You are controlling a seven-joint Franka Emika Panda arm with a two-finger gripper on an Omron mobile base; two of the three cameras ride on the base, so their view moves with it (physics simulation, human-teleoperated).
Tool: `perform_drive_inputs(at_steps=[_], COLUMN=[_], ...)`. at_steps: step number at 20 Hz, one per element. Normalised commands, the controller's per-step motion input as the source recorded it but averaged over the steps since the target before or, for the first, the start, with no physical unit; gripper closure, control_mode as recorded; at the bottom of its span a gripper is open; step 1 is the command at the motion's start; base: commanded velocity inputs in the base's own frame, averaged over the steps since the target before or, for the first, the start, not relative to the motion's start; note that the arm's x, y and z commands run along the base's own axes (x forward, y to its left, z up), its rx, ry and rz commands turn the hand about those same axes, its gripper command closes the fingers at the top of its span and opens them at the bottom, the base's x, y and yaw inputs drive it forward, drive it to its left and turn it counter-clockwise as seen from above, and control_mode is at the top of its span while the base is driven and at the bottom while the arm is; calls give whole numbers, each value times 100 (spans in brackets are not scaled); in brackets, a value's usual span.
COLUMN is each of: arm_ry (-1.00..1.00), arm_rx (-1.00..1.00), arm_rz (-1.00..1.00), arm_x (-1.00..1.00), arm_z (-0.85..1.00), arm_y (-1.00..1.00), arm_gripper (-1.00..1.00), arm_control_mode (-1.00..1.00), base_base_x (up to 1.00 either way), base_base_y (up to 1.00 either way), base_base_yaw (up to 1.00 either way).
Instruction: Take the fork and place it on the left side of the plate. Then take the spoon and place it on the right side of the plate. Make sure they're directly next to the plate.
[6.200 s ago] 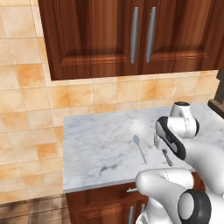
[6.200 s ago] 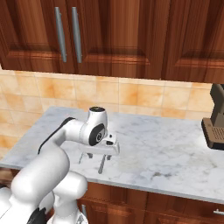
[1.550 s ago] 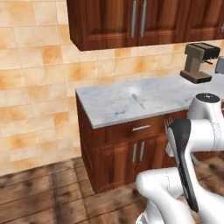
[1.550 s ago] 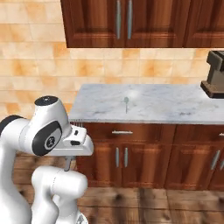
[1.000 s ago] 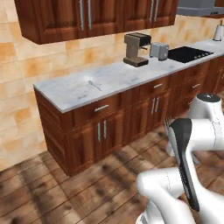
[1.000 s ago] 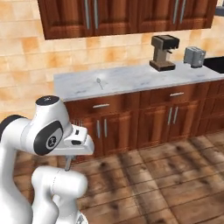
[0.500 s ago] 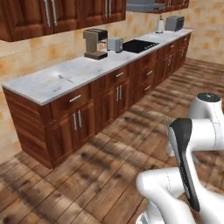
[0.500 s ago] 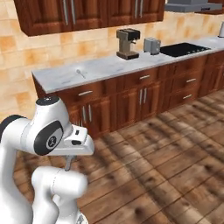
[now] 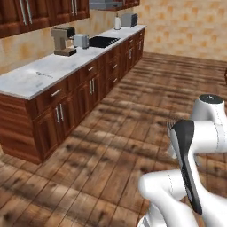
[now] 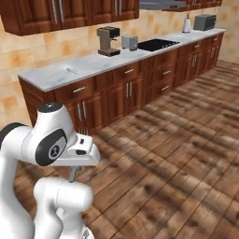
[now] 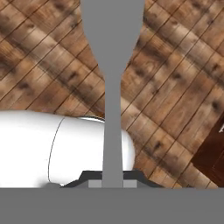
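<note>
On the far marble counter [image 9: 31, 80] we see the slim spoon [image 9: 43, 74] lying alone. Open wood-plank floor [image 9: 133, 111] spreads between cabinets and us. Our gripper [image 11: 112, 183] pinches the flat grey fork [image 11: 112, 87], tines peeking beside the arm.

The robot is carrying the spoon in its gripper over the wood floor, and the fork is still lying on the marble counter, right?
It's the other way round. The gripper is shut on the fork, whose grey handle shows in the hand view over the wood floor, tines visible in the left base view. The spoon is what lies on the marble counter.
</note>
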Motion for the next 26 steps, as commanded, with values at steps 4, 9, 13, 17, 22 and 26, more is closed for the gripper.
perform_drive_inputs(at_steps=[4, 9, 13, 17, 22, 26], arm_ry=[0, 0, 0, 0, 0, 0], arm_rx=[0, 0, 0, 0, 0, 0], arm_rz=[0, 0, 0, 0, 0, 0], arm_x=[0, 0, 0, 0, 0, 0], arm_z=[0, 0, 0, 0, 0, 0], arm_y=[0, 0, 0, 0, 0, 0], arm_gripper=[100, 100, 100, 100, 100, 100], arm_control_mode=[100, 100, 100, 100, 100, 100], base_base_x=[-100, -93, -71, -81, -22, 0], base_base_y=[-5, -44, -99, -100, -100, -100], base_base_yaw=[-31, -28, -17, -14, -8, -1])
